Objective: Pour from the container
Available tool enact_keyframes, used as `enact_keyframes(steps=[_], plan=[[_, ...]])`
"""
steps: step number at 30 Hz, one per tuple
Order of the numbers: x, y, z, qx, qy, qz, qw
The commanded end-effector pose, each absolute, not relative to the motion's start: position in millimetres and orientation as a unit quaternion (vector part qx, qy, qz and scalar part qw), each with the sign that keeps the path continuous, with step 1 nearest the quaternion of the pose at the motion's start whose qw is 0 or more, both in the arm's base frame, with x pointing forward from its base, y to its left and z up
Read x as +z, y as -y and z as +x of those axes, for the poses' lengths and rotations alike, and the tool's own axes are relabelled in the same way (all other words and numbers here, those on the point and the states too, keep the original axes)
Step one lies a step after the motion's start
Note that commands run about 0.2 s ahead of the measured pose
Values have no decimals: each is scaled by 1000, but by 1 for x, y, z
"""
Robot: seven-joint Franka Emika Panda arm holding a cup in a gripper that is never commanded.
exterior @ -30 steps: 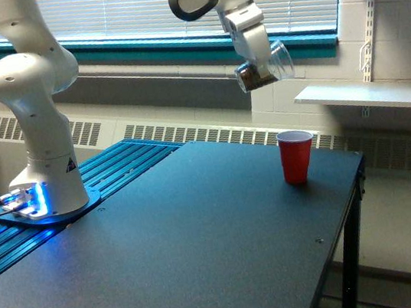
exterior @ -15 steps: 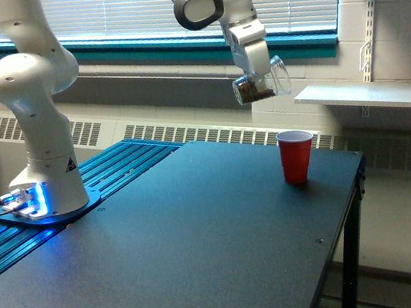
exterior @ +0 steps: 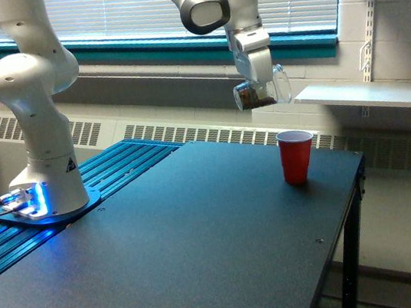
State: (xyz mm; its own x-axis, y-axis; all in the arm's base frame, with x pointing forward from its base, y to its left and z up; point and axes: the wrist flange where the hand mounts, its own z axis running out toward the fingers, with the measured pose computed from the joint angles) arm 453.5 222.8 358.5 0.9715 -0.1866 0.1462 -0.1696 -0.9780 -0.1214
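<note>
Gripper [exterior: 260, 82] clamps container [exterior: 259, 95], tipped sideways, mouth toward view's right.

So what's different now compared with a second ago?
The gripper has carried the clear cup of dark brown contents lower and slightly toward the exterior view's left, tipping it further onto its side. It keeps hold of the cup above the red cup, which stays upright on the black table; nothing visibly pours.

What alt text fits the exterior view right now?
A white robot arm's gripper holds a clear cup of dark brown contents in the air, above a red cup standing upright on a dark table, offset toward the view's left.
</note>
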Motion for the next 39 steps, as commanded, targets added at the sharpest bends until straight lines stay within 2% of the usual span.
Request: enact_keyframes(steps=[1, 39], plan=[[359, -231, 454, -73, -89, -992, 46], [336, -257, 461, -18, -90, -996, 1]])
